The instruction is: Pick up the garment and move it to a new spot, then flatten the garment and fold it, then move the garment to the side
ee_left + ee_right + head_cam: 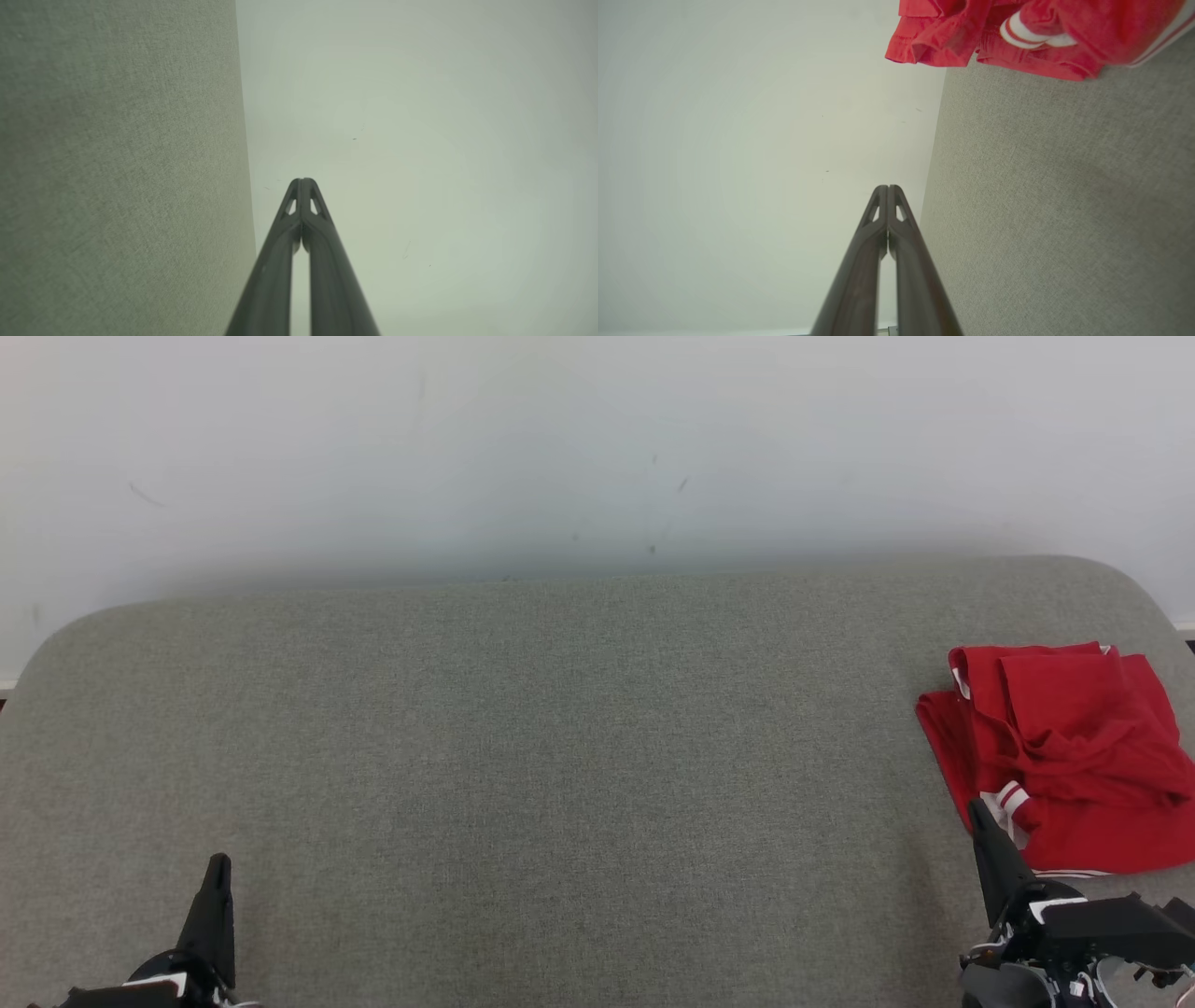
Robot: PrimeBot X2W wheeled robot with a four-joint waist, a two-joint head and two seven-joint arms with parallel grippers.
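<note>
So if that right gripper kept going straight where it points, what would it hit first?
Probably the pale wall ahead of the right gripper, though depth is unclear and it might skim past the red garment's edge.

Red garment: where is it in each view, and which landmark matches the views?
Head view: red garment at the right edge, on the grey fabric surface, just beyond the right gripper.
Left wrist view: grey fabric surface on the left, pale wall on the right.
Right wrist view: red garment along the top edge, right of centre.
Shared landmark: the line where the grey fabric surface meets the pale wall.
</note>
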